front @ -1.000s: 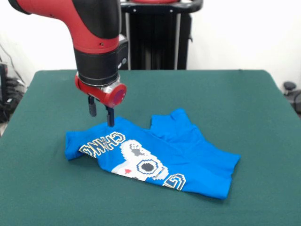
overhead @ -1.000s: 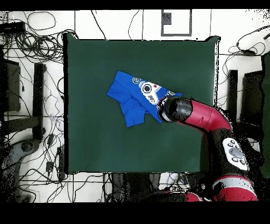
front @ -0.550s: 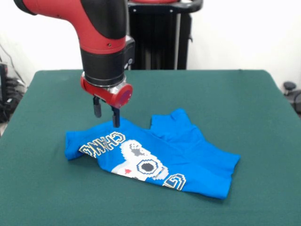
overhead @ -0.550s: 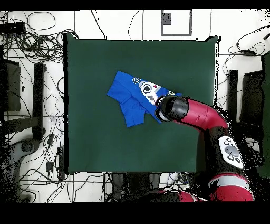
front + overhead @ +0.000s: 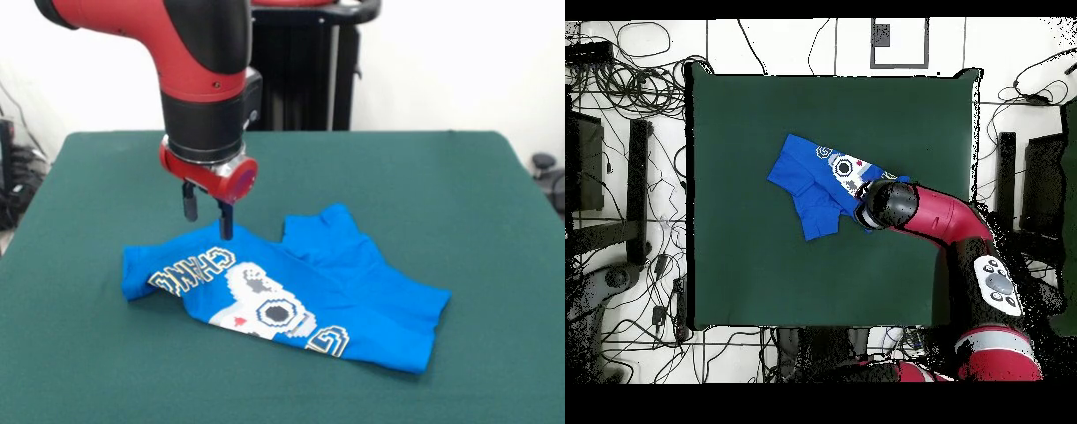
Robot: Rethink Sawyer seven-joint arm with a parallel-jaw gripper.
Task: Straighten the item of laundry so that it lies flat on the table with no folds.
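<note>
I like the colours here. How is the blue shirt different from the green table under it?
The T-shirt is bright blue with a white, black and yellow picture and letters; the table is plain dark green. The T-shirt is much smaller than the table, covering only a patch near the middle. The T-shirt is rumpled and folded over itself, while the table lies smooth and flat. Both look like soft cloth.

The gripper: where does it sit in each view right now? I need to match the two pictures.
Front view: the gripper hangs left of centre, fingers apart, at the far edge of the blue T-shirt.
Overhead view: the gripper itself is hidden under the arm's wrist, right of centre at the shirt's right end.
Shared landmark: the shirt's white pixel graphic.
</note>
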